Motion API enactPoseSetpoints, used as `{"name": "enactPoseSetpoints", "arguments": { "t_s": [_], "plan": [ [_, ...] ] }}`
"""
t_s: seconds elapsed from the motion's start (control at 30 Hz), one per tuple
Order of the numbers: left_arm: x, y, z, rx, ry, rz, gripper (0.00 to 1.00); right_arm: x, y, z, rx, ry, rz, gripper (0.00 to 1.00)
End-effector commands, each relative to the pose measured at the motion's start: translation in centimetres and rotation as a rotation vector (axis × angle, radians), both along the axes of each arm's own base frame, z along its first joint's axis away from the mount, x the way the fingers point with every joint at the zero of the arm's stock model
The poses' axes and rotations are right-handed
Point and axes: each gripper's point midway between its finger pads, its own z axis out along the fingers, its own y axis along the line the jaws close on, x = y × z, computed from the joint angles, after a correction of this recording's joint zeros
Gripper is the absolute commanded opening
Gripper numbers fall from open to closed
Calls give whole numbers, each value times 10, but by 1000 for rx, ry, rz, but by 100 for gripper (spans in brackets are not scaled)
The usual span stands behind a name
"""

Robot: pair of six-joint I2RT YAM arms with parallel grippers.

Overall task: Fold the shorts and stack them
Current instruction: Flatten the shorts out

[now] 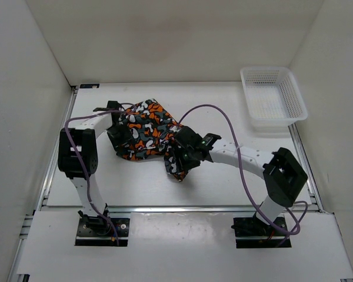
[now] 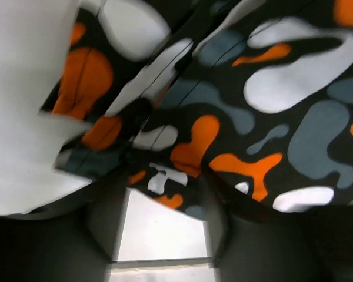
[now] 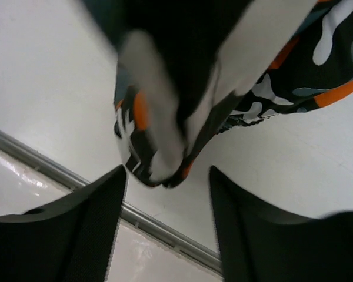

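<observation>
The camouflage shorts (image 1: 146, 130) lie crumpled on the white table (image 1: 223, 106), left of centre. My left gripper (image 1: 119, 134) is at their left edge. In the left wrist view its jaws stand apart (image 2: 165, 182), bare table shows between them, and the shorts' edge (image 2: 270, 117) lies across the fingertips. My right gripper (image 1: 182, 155) is at the shorts' right lower corner. In the right wrist view it (image 3: 167, 173) is open and holds nothing, and a blurred fold of the shorts (image 3: 165, 88) hangs just beyond the fingertips, above the table.
A white mesh basket (image 1: 272, 97) stands at the back right corner. White walls enclose the table on three sides. A metal rail (image 1: 176, 207) runs along the near edge and also shows in the right wrist view (image 3: 59, 173).
</observation>
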Motion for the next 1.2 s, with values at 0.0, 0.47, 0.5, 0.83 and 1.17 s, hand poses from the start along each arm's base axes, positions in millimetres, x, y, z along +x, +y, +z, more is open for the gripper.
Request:
{"name": "enactPoseSetpoints", "arguments": {
  "t_s": [0.0, 0.47, 0.5, 0.83, 1.17],
  "plan": [
    [27, -11, 12, -1, -82, -23, 57, 13, 15, 16, 48, -53, -11, 45],
    [42, 1, 50, 62, -184, 15, 10, 27, -18, 32, -43, -148, -65, 0],
    [42, 2, 58, 69, -197, 18, 10, 28, -23, 36, -55, -163, -66, 0],
    [40, 3, 77, 72, -221, -2, 38, 40, -54, 51, -72, -197, -127, 0],
    [18, -6, 11, 25, -59, -34, 88, 38, -55, 45, -75, -187, -137, 0]
  ]
}}
